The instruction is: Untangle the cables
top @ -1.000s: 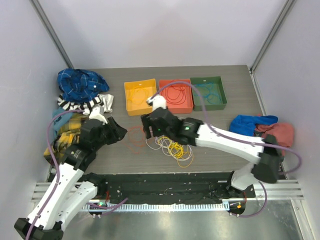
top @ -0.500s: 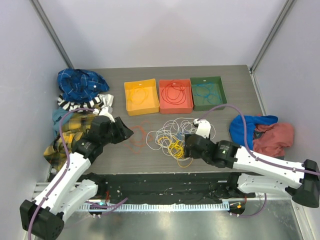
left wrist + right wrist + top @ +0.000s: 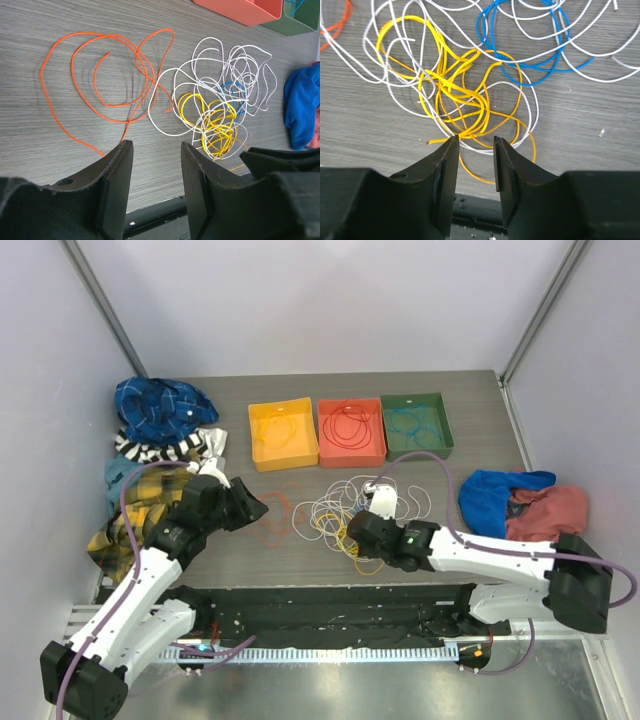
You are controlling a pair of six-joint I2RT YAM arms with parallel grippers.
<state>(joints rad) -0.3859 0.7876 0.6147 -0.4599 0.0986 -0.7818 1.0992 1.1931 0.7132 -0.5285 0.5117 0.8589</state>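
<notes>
Over the last second I have swung the right arm back from its reach toward the yellow tray [image 3: 283, 435]. The right gripper [image 3: 352, 533] now sits nearer the table's front edge, over the yellow cables [image 3: 455, 100]. The white cables [image 3: 325, 505] it covered now show. The left gripper [image 3: 250, 506] has edged toward the orange cable [image 3: 275, 512].

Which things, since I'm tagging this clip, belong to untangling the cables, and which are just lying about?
Belongs to the job: white cables, yellow cables, blue cable, orange cable; yellow tray, red tray, green tray, each holding cables.
Just lying about: blue patterned cloth, striped cloth, yellow plaid cloth, blue cloth, pink cloth.
</notes>
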